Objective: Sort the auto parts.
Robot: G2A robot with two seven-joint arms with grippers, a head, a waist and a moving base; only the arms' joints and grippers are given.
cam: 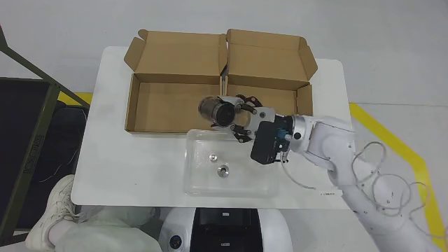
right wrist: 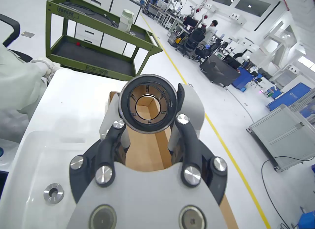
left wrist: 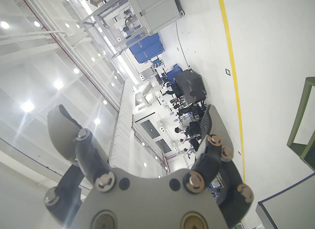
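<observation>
Plainly, my right gripper (right wrist: 150, 109) was pinching the one dark-rimmed, hollow metal cylinder (right wrist: 147, 127) across its sides, with its open bore tilted up and facing back toward my wrist. I judged that a side grip suited a smooth round sleeve, since the pads pressed on its broad wall rather than its thin rim. I held it in the air above the near wall of the left brown cardboard box (cam: 161, 101), close to where that box meets the right brown cardboard box (cam: 280, 96). It looked like a carry toward a drop, though I could not tell which box was meant. My left gripper (left wrist: 135, 121) was spread wide with nothing between its fingers and aimed about level across the hall, away from the work. By count there were two open boxes side by side at the far half of the white table (cam: 112, 147), one clear plastic tray (cam: 192, 168) nearer me, and two small silver round parts (cam: 212, 157) lying apart in that tray, presumably waiting to be sorted.
</observation>
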